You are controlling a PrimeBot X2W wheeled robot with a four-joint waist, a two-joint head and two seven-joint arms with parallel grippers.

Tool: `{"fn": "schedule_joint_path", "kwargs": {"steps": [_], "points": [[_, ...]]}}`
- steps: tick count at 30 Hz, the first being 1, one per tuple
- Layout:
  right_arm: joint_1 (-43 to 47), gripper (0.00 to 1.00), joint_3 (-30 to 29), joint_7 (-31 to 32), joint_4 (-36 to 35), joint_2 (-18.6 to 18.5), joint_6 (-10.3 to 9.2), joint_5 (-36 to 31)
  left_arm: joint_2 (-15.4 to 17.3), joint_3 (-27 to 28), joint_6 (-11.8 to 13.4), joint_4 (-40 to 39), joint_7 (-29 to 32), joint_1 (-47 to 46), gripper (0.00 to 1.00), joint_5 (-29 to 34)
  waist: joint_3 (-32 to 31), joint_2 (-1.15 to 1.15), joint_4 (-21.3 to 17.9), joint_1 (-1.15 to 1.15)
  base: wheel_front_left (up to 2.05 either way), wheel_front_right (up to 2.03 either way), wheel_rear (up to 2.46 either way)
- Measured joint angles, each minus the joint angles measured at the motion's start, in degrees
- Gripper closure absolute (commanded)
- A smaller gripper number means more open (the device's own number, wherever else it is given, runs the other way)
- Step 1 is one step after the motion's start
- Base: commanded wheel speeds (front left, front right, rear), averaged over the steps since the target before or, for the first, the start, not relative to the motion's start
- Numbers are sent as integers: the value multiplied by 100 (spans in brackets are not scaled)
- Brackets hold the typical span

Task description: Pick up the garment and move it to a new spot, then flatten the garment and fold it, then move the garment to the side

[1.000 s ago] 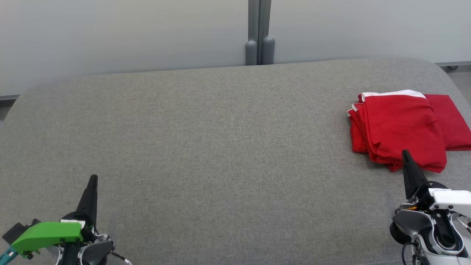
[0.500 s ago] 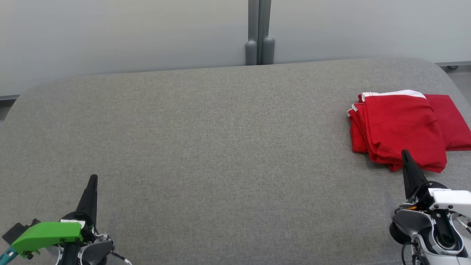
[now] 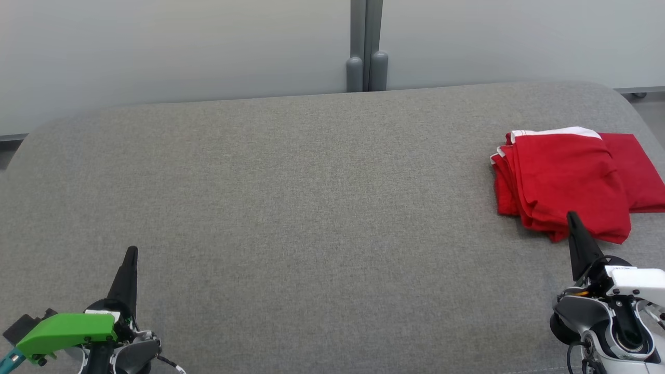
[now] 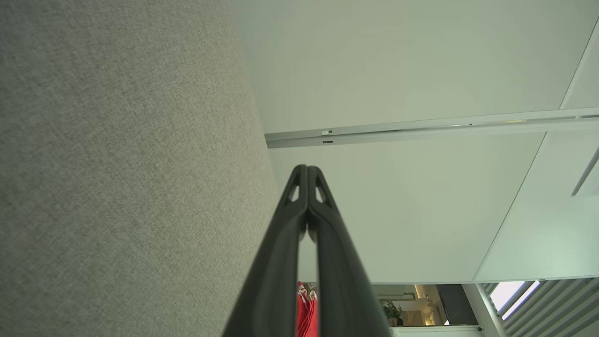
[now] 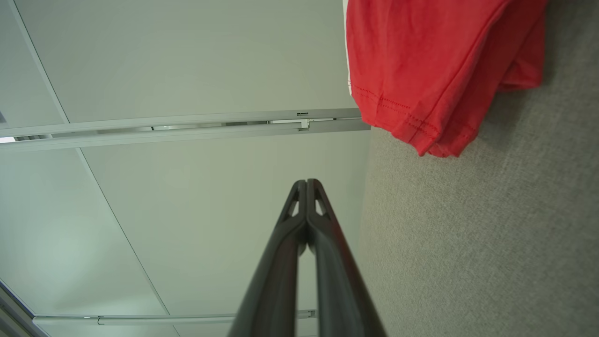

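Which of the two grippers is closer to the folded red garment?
The right gripper, shut, with its tip close to the garment's near edge. The left gripper, also shut, sits far across the grey cushion.

Bright even indoor light, soft faint shadows, sharp focus, no glare, wide-angle stretch in wrist views

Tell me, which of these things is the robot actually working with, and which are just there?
For the job:
garment, red, folded, lying on the right
left tool and right tool, both shut and empty

Just there:
grey padded surface under the garment
pale wall behind
two grey posts at the wall
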Motion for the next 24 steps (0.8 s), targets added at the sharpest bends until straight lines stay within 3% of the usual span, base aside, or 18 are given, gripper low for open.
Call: {"fn": "schedule_joint_path", "kwargs": {"steps": [24], "points": [[0, 100, -3, 1, -5, 2, 0, 0, -1, 3, 0, -5, 42, 0, 100, 0, 1, 0, 0, 0, 0, 0, 0]]}}
